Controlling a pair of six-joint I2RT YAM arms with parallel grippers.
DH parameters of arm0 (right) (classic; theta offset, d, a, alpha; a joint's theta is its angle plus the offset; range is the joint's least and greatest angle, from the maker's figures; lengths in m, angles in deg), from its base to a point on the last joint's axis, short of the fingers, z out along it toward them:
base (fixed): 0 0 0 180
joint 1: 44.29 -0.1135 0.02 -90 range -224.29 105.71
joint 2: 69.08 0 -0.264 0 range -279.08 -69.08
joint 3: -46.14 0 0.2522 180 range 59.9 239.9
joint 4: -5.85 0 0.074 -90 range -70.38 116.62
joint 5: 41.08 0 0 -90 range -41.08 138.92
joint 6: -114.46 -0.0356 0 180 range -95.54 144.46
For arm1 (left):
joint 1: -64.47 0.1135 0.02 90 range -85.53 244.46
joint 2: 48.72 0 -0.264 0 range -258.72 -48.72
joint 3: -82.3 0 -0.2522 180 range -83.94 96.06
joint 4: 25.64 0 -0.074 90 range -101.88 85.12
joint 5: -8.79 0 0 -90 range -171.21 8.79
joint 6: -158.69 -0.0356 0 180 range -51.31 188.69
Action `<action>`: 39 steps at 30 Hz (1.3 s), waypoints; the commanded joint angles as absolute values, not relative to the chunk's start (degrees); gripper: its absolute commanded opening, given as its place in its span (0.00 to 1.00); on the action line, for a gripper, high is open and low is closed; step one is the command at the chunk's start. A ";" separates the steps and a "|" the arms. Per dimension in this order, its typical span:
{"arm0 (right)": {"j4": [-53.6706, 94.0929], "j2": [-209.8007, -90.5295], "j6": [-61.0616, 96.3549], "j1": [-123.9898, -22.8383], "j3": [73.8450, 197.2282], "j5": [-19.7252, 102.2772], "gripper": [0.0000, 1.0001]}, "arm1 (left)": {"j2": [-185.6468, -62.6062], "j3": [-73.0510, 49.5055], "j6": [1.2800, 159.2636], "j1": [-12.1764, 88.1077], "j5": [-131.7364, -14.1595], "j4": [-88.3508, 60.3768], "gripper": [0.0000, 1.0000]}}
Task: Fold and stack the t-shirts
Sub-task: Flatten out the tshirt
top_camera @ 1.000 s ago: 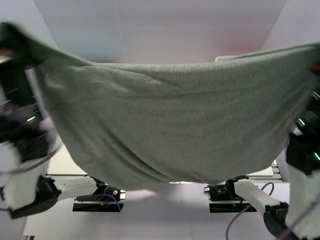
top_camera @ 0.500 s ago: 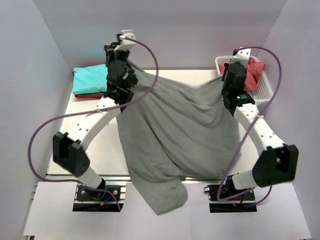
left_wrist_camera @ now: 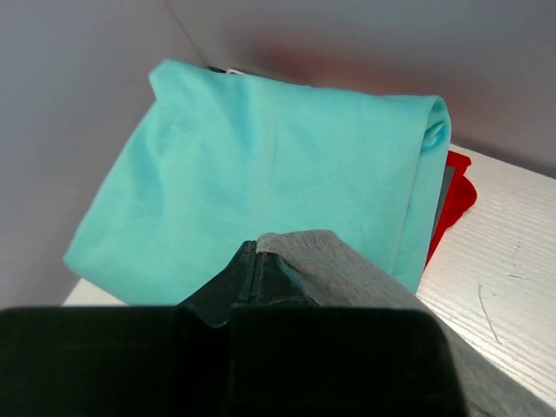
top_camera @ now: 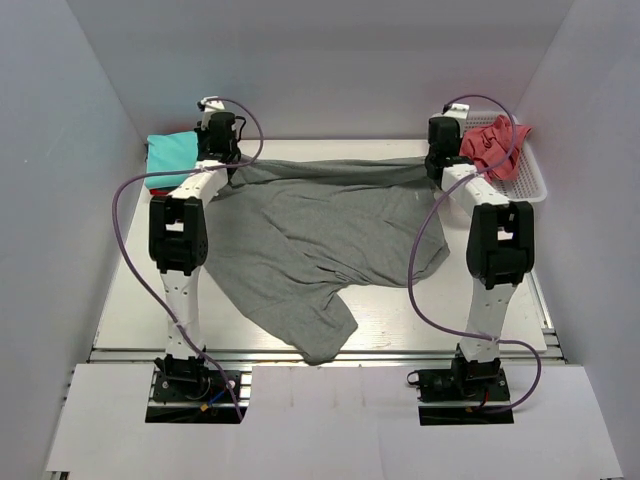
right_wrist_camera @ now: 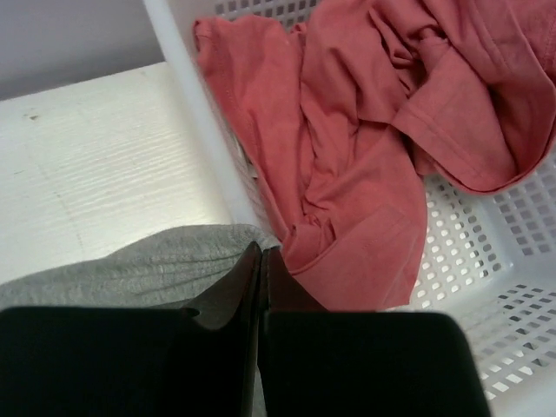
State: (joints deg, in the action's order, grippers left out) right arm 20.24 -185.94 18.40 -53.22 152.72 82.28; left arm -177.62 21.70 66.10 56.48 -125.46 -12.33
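A grey t-shirt [top_camera: 320,235] lies spread over the table, its far edge stretched taut between both arms. My left gripper [top_camera: 228,165] is shut on its far-left corner [left_wrist_camera: 347,269], beside a folded teal t-shirt [top_camera: 170,155] [left_wrist_camera: 261,174] that rests on a red one [left_wrist_camera: 456,195]. At the far right my right gripper [top_camera: 432,168] is shut on the other corner [right_wrist_camera: 156,265], right against the basket wall. A crumpled coral-pink t-shirt [top_camera: 490,145] [right_wrist_camera: 391,130] lies in the white mesh basket [top_camera: 535,180] [right_wrist_camera: 486,261]. The grey shirt's near end [top_camera: 320,335] reaches the table's front edge.
Grey walls close in the table on the left, back and right. Purple cables [top_camera: 420,250] loop from both arms over the table. The basket rim [right_wrist_camera: 195,113] stands directly in front of the right fingers.
Both arms swung the grey t-shirt from high up near the camera down and away. It now lies spread on the table, with its far corners still gripped at the back.
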 commanded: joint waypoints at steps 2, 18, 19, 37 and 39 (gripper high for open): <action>16.28 -182.82 17.52 -52.20 155.01 80.03 0.00 | -172.57 25.40 70.98 56.82 -119.36 -11.44 0.00; 9.33 -133.89 16.55 -52.46 123.01 77.32 0.00 | -114.41 -16.08 75.90 55.50 -111.37 -18.40 0.00; 10.72 -128.99 16.73 -52.37 122.40 75.22 0.00 | -111.07 -17.92 76.42 55.50 -108.05 -16.82 0.00; 19.53 -99.93 24.19 -52.37 141.98 69.39 0.00 | -79.92 -2.05 75.81 56.73 -92.28 -4.07 0.00; 21.44 -100.90 27.00 -52.46 146.79 69.92 0.00 | -81.75 3.75 74.59 56.73 -91.67 -2.40 0.00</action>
